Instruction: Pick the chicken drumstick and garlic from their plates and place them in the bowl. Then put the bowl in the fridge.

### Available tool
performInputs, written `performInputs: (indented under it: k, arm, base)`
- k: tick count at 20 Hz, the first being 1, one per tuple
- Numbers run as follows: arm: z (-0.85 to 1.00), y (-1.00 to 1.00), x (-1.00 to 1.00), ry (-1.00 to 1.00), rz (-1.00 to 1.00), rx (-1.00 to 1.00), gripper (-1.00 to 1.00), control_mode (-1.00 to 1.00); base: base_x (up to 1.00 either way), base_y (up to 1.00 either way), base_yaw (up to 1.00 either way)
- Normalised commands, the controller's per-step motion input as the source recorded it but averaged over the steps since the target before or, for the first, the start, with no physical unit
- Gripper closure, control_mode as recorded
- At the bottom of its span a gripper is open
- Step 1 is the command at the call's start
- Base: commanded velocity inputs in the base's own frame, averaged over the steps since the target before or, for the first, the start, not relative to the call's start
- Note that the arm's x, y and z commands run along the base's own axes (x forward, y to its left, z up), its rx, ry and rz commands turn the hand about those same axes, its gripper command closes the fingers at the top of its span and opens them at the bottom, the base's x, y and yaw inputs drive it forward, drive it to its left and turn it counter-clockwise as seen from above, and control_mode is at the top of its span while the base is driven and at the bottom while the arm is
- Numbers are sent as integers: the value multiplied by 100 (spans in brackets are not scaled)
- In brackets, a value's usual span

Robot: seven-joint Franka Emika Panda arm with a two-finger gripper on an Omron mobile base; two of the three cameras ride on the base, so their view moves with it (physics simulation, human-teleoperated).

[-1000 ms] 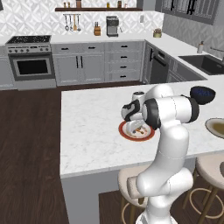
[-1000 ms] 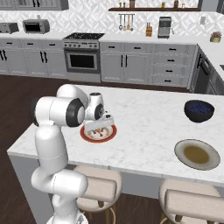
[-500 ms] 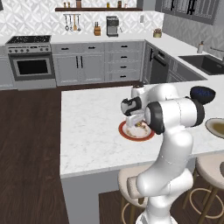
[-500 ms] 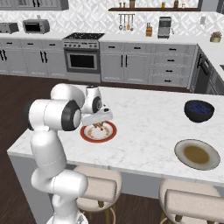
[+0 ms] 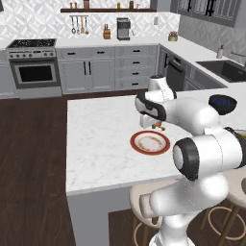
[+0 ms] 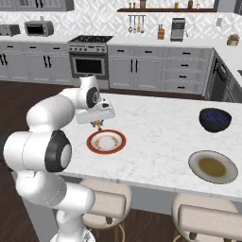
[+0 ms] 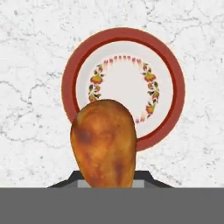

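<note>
Hanging above the red-rimmed plate (image 7: 124,89), your chicken drumstick (image 7: 105,146) is clamped in the gripper (image 6: 98,124), clear of the marble island counter (image 6: 160,137). You can see the grey-rimmed plate (image 6: 213,166) and dark blue bowl (image 6: 215,119) well apart to the right
</note>
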Motion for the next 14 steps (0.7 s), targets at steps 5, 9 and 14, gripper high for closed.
performInputs:
  k: [5, 9, 14]
  arm:
    - [100, 0, -100, -20, 0, 5, 100, -100]
    - [96, 0, -100, 3, 2, 18, 100, -100]
    - [68, 8, -100, 22, 24, -1, 100, -100]
  base:
    - [0, 0, 0]
    - [0, 0, 0]
    - [0, 0, 0]
